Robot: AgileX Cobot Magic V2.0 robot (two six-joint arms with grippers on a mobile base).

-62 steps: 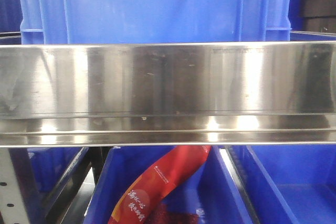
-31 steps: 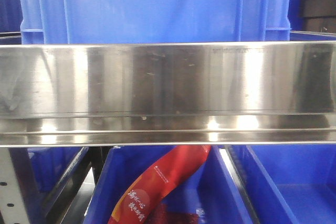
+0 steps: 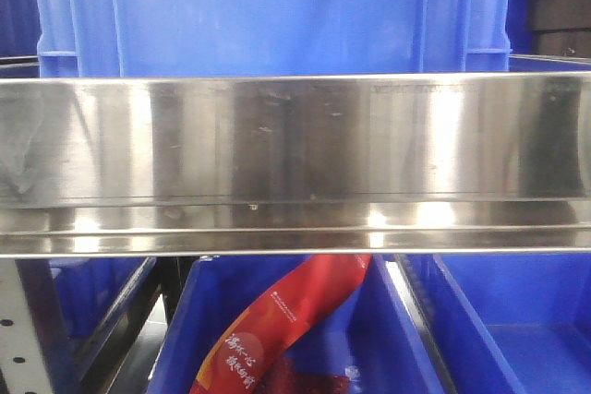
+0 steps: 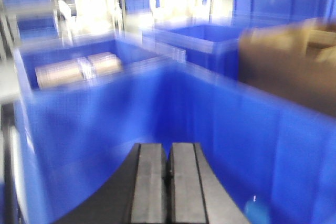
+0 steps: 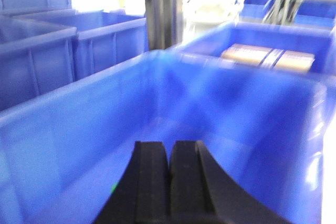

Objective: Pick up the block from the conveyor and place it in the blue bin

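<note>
Essentially nothing has changed in the front view over the last second: the steel rail [image 3: 295, 163] spans the picture as before, the tall blue crate [image 3: 277, 11] stands behind it, and the red packet [image 3: 277, 329] lies in the same place in the lower blue bin [image 3: 406, 339] beneath. Only the reflections on the rail have shifted slightly. No block has arrived, which suggests the task is still in its waiting or approach stage.

Neither the block nor the conveyor belt is visible in any view, so the block's position, heading and long axis cannot be told.

Left hand [image 4: 168, 182]: fingers pressed together, nothing between them, poised over the blue bin [image 4: 105, 129]. The picture is smeared, so that arm is probably in motion. A neighbouring bin holds tan cartons [image 4: 79, 69].

Right hand [image 5: 170, 182]: fingers likewise together and empty, hovering above the open, bare interior of a blue bin [image 5: 63, 129]. A bin beyond it contains tan cartons [image 5: 268, 57].

Both hands would have to part before any grasp.
</note>
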